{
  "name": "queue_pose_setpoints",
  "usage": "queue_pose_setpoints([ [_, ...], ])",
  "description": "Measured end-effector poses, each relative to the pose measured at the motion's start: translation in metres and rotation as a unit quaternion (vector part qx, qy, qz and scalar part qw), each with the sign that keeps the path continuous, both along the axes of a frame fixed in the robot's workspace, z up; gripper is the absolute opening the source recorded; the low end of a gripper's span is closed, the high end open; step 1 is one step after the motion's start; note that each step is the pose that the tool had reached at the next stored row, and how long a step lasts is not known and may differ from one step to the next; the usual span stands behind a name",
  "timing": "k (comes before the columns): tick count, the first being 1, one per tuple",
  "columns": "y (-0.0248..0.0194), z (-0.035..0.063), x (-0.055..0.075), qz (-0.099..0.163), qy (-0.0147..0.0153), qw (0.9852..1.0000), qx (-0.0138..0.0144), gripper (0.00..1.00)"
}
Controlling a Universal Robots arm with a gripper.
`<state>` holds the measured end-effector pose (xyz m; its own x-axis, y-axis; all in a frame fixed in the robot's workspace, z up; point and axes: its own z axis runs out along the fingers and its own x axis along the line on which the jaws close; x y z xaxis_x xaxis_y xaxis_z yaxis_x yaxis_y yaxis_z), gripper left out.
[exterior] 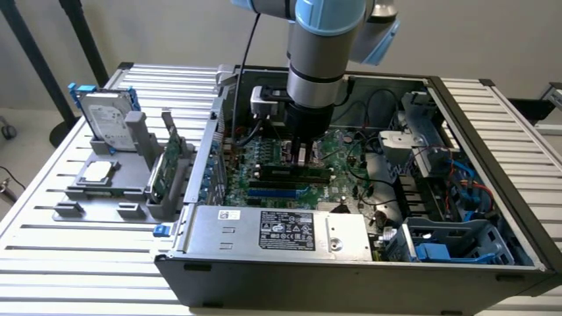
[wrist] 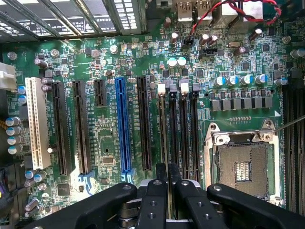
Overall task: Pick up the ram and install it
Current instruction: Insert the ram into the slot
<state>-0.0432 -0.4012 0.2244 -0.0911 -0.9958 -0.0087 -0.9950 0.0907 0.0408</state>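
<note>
no legible text anywhere
label (exterior: 287,232) on power supply (exterior: 272,230) and motherboard (wrist: 109,143) silkscreen too small to read

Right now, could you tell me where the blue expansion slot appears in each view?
Exterior view: the blue expansion slot lies on the motherboard just behind the labelled metal box.
Wrist view: it runs lengthwise among the black expansion slots.
Shared landmark: the tool, shut on the ram, above the memory slots.

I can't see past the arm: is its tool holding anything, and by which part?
The tool pinches the ram by its upper long edge, near mid-length.
</note>
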Motion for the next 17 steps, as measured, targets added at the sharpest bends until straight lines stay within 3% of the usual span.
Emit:
queue_pose_setpoints([
  [17, 0.0002, 0.0, -0.0004, -0.002, 0.0, 1.0, 0.0, 0.14],
])
